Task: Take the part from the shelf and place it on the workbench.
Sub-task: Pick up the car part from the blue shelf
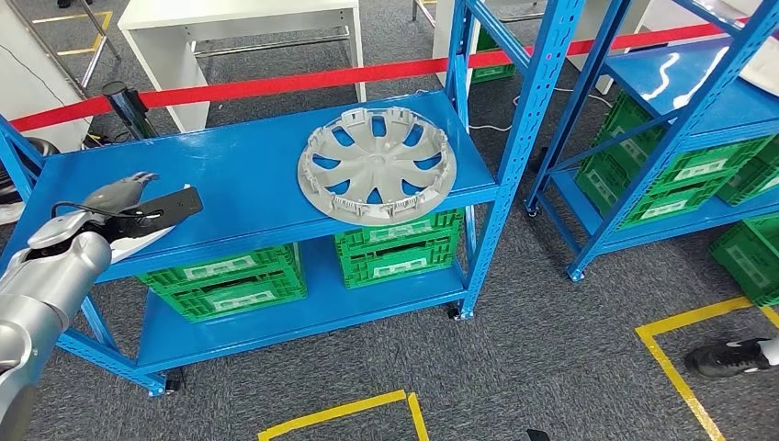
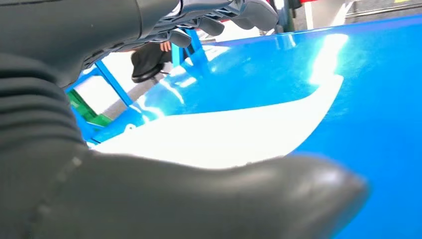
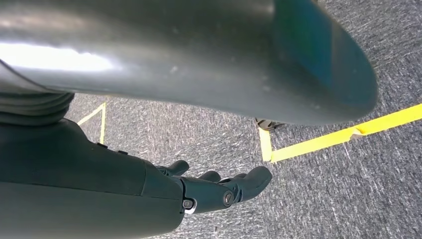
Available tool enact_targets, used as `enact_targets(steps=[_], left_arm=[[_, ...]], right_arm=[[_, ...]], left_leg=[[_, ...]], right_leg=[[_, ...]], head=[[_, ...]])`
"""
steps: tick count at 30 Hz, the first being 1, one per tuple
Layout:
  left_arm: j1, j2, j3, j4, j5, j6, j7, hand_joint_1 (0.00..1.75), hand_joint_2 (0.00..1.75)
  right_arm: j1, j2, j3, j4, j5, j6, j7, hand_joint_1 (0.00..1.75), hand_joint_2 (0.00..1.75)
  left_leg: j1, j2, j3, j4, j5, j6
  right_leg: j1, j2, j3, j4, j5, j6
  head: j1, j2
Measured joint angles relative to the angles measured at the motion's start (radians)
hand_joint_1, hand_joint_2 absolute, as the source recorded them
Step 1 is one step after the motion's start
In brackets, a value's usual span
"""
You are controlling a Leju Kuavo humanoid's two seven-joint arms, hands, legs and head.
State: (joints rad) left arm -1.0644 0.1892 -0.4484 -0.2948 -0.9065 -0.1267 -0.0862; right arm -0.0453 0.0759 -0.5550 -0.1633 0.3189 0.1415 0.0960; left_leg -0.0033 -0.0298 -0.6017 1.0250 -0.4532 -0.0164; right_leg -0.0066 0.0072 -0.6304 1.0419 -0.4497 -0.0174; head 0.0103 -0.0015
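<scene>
A grey wheel cover [image 1: 377, 165] lies flat on the right half of the blue shelf's top board [image 1: 248, 175]. At the left end of that board lies a flat white part [image 1: 158, 235], which in the left wrist view is a bright white sheet-like piece [image 2: 224, 134]. My left hand [image 1: 147, 204] reaches over the white part's edge, grey fingers stretched forward. In the left wrist view my fingers [image 2: 219, 15] and thumb [image 2: 209, 199] stand apart with the white part between them, not gripped. My right hand [image 3: 219, 189] hangs over the carpet, holding nothing.
Green crates [image 1: 230, 280] fill the shelf's lower level. A second blue shelf [image 1: 680, 101] with more green crates stands at the right. Red barrier tape [image 1: 276, 84] and a white table [image 1: 239, 18] are behind. A person's shoe [image 1: 735, 356] is by the yellow floor tape [image 1: 675, 367].
</scene>
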Motion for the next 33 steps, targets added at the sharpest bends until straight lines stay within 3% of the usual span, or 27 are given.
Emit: enact_targets(steps=[3, 7, 9, 11, 12, 14, 16, 17, 18, 20, 21, 22, 23, 25, 26, 27, 29, 30, 31, 33], left_arm=[[0.001, -0.001, -0.001, 0.001, -0.015, 0.004, 0.022, 0.00, 0.00], [0.002, -0.001, -0.001, 0.002, -0.006, 0.043, 0.041, 0.00, 0.00], [0.005, 0.000, -0.001, 0.002, 0.003, 0.079, 0.051, 0.00, 0.00], [0.007, 0.001, 0.001, 0.000, 0.010, 0.116, 0.054, 0.00, 0.00], [0.005, 0.001, 0.003, -0.002, 0.013, 0.131, 0.055, 0.00, 0.00], [0.003, 0.003, 0.008, -0.003, 0.015, 0.150, 0.056, 0.00, 0.00], [0.009, 0.005, 0.014, -0.003, 0.015, 0.156, 0.055, 0.00, 0.00], [0.014, 0.006, 0.016, -0.003, 0.015, 0.157, 0.055, 0.00, 0.00], [0.020, 0.007, 0.018, -0.003, 0.015, 0.157, 0.055, 0.00, 0.00], [0.025, 0.007, 0.020, -0.003, 0.015, 0.158, 0.054, 0.00, 0.00], [0.026, 0.008, 0.021, -0.004, 0.015, 0.158, 0.054, 0.00, 0.00], [0.026, 0.009, 0.022, -0.004, 0.015, 0.158, 0.054, 0.00, 0.00], [0.027, 0.010, 0.023, -0.005, 0.015, 0.159, 0.053, 0.00, 0.00], [0.028, 0.011, 0.025, -0.007, 0.015, 0.161, 0.053, 0.00, 0.00], [0.028, 0.011, 0.025, -0.008, 0.015, 0.161, 0.052, 0.00, 0.00], [0.027, 0.012, 0.026, -0.009, 0.015, 0.162, 0.052, 0.00, 0.00], [0.029, 0.013, 0.026, -0.009, 0.015, 0.163, 0.052, 0.00, 0.00], [0.032, 0.013, 0.027, -0.008, 0.015, 0.164, 0.052, 0.00, 0.00], [0.037, 0.012, 0.027, -0.006, 0.015, 0.164, 0.052, 0.00, 0.00], [0.047, 0.012, 0.027, -0.003, 0.015, 0.164, 0.052, 0.00, 0.00]], right_arm=[[0.000, 0.000, -0.003, 0.000, 0.004, -0.001, 0.000, 0.00, 0.00], [0.000, 0.000, -0.007, 0.000, 0.006, -0.005, 0.000, 0.00, 0.00], [0.001, 0.002, -0.008, 0.000, 0.007, -0.006, 0.000, 0.00, 0.00], [0.001, 0.004, -0.009, 0.000, 0.009, -0.006, 0.000, 0.00, 0.00], [0.001, 0.004, -0.009, 0.000, 0.012, -0.007, -0.001, 0.00, 0.00], [-0.001, 0.003, -0.009, 0.000, 0.019, -0.006, -0.001, 0.00, 0.00], [0.001, 0.003, -0.009, 0.000, 0.022, -0.006, -0.001, 0.00, 0.00], [0.003, 0.003, -0.009, 0.000, 0.023, -0.005, -0.001, 0.00, 0.00], [0.005, 0.003, -0.009, 0.000, 0.024, -0.005, -0.001, 0.00, 0.00], [0.007, 0.003, -0.009, 0.000, 0.024, -0.005, -0.001, 0.00, 0.00], [0.008, 0.006, -0.009, 0.000, 0.024, -0.005, -0.001, 0.00, 0.00], [0.007, 0.008, -0.009, 0.000, 0.024, -0.005, -0.002, 0.00, 0.00], [0.006, 0.009, -0.009, 0.000, 0.024, -0.005, -0.002, 0.00, 0.00], [0.007, 0.008, -0.010, 0.000, 0.025, -0.005, -0.002, 0.00, 0.00], [0.009, 0.008, -0.010, -0.001, 0.025, -0.005, -0.001, 0.00, 0.00], [0.010, 0.008, -0.010, -0.001, 0.025, -0.004, -0.001, 0.00, 0.00], [0.013, 0.007, -0.010, -0.002, 0.026, -0.004, -0.001, 0.00, 0.00], [0.014, 0.007, -0.010, -0.002, 0.026, -0.004, -0.001, 0.00, 0.00], [0.016, 0.007, -0.010, -0.002, 0.026, -0.004, -0.001, 0.00, 0.00], [0.020, 0.007, -0.010, -0.002, 0.026, -0.004, -0.001, 0.00, 0.00]], left_leg=[[0.000, 0.000, 0.000, 0.000, 0.000, 0.000], [0.000, 0.000, 0.000, 0.000, 0.000, 0.000], [-0.003, 0.001, -0.001, -0.008, -0.005, 0.012], [-0.001, 0.000, 0.022, -0.029, -0.012, 0.032], [0.003, 0.000, 0.038, -0.038, -0.015, 0.039], [0.009, 0.001, 0.055, -0.044, -0.019, 0.041], [0.014, 0.000, 0.060, -0.042, -0.026, 0.033], [0.019, -0.002, 0.063, -0.040, -0.031, 0.026], [0.027, -0.004, 0.068, -0.036, -0.038, 0.016], [0.047, -0.008, 0.077, -0.019, -0.062, -0.010], [0.055, -0.009, 0.080, -0.007, -0.077, -0.024], [0.057, -0.009, 0.078, 0.002, -0.090, -0.037], [0.056, -0.009, 0.078, 0.005, -0.100, -0.048], [0.054, -0.010, 0.082, 0.009, -0.099, -0.062], [0.056, -0.007, 0.077, 0.030, -0.083, -0.067], [0.057, 0.001, 0.053, 0.076, -0.055, -0.070], [0.053, 0.019, -0.035, 0.202, -0.021, -0.069], [0.049, 0.024, -0.083, 0.255, -0.036, -0.065], [0.045, 0.026, -0.123, 0.285, -0.074, -0.060], [0.035, 0.026, -0.175, 0.271, -0.156, -0.044]], right_leg=[[0.000, 0.000, 0.000, 0.000, 0.000, 0.000], [0.000, 0.000, 0.000, 0.000, 0.000, 0.000], [-0.002, -0.001, 0.003, 0.007, 0.013, 0.009], [-0.002, -0.003, -0.001, 0.026, 0.024, 0.019], [-0.001, -0.003, -0.011, 0.046, 0.018, 0.019], [-0.005, -0.001, -0.060, 0.131, -0.030, 0.022], [-0.015, -0.001, -0.129, 0.240, -0.075, 0.031], [-0.021, -0.002, -0.148, 0.261, -0.076, 0.038], [-0.028, -0.002, -0.148, 0.247, -0.058, 0.047], [-0.045, -0.001, -0.102, 0.134, 0.005, 0.074], [-0.051, 0.003, -0.081, 0.082, 0.014, 0.084], [-0.054, 0.005, -0.067, 0.053, 0.012, 0.082], [-0.055, 0.009, -0.063, 0.048, -0.002, 0.072], [-0.052, 0.008, -0.054, 0.058, -0.023, 0.037], [-0.051, 0.009, -0.044, 0.057, -0.031, 0.025], [-0.049, 0.009, -0.030, 0.052, -0.040, 0.017], [-0.045, 0.010, 0.012, 0.033, -0.060, 0.004], [-0.041, 0.010, 0.038, 0.021, -0.072, 0.000], [-0.038, 0.011, 0.066, 0.008, -0.084, -0.004], [-0.028, 0.013, 0.131, -0.016, -0.113, -0.008]], head=[[0.000, 0.000], [0.000, 0.000], [0.000, 0.000], [0.000, 0.000], [0.001, 0.000], [0.002, 0.000], [0.002, 0.000], [0.002, 0.000], [0.002, 0.000], [0.003, 0.000], [0.007, 0.000], [0.011, 0.000], [0.011, 0.000], [0.006, 0.000], [0.002, 0.000], [-0.001, 0.000], [-0.005, 0.000], [-0.006, 0.000], [-0.006, 0.000], [-0.006, 0.000]])
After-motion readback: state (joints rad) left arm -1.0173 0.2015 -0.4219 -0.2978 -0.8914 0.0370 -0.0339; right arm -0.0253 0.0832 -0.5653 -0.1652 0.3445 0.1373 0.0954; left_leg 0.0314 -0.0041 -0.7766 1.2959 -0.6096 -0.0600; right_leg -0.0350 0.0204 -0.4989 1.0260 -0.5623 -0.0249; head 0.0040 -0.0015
